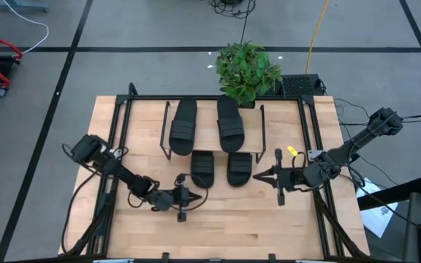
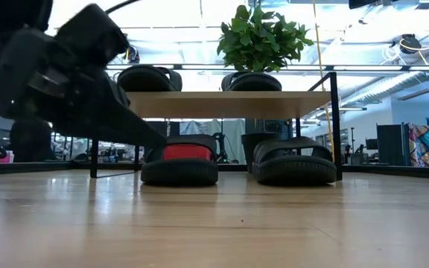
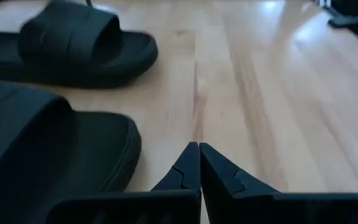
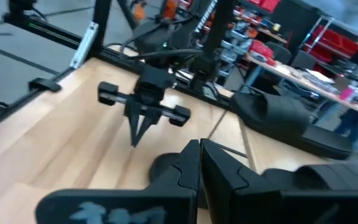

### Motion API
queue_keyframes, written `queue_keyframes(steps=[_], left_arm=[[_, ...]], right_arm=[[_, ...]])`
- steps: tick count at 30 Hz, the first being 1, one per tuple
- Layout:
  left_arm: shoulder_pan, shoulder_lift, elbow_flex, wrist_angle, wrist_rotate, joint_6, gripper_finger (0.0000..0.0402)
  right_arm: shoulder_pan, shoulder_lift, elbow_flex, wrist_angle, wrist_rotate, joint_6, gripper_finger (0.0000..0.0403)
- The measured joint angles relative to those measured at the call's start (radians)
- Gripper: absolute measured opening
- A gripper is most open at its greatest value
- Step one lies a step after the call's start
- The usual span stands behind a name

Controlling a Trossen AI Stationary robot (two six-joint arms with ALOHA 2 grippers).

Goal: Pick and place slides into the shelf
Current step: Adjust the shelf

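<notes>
The shelf stands at the table's far middle, with two black slides lying on its plank top. Two more slides rest sole-down on the table under its near edge. My left gripper is shut and low over the table, just near of the left lower slide, its tips beside the slide and apart from it. My right gripper hangs shut above the table, to the right of the right lower slide, holding nothing.
A potted plant stands behind the shelf at the table's far edge. Black frame rails run along the table's left and right sides. Bare wood lies toward the near edge.
</notes>
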Motion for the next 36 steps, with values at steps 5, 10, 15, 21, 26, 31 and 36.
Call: queue_keyframes(steps=[5,10,15,21,26,31,36], left_arm=[[0.026,0.000,0.000,-0.079,0.006,-0.047,0.0000],[0.046,0.000,0.000,-0.114,-0.006,-0.062,0.0000],[0.069,0.000,0.000,-0.142,0.000,-0.064,0.0000],[0.025,-0.052,-0.001,-0.118,0.054,0.099,0.0000],[-0.087,-0.231,-0.007,-0.208,-0.175,0.279,0.0000],[-0.153,-0.480,-0.063,-0.326,-0.357,0.341,0.0000],[-0.138,-0.739,-0.175,-0.246,-0.413,0.452,0.0000]], right_arm=[[0.000,0.000,0.000,0.000,0.023,0.000,0.0006],[0.000,0.000,0.000,0.001,0.023,-0.001,0.0006],[0.000,0.000,0.000,0.000,0.021,-0.001,0.0006],[0.000,0.000,0.000,0.000,0.021,0.001,0.0006],[0.001,-0.002,0.000,-0.007,0.048,0.023,0.0006],[0.002,-0.035,0.000,-0.047,0.047,0.005,0.0006],[-0.014,-0.104,0.000,-0.097,0.052,0.021,0.0006]])
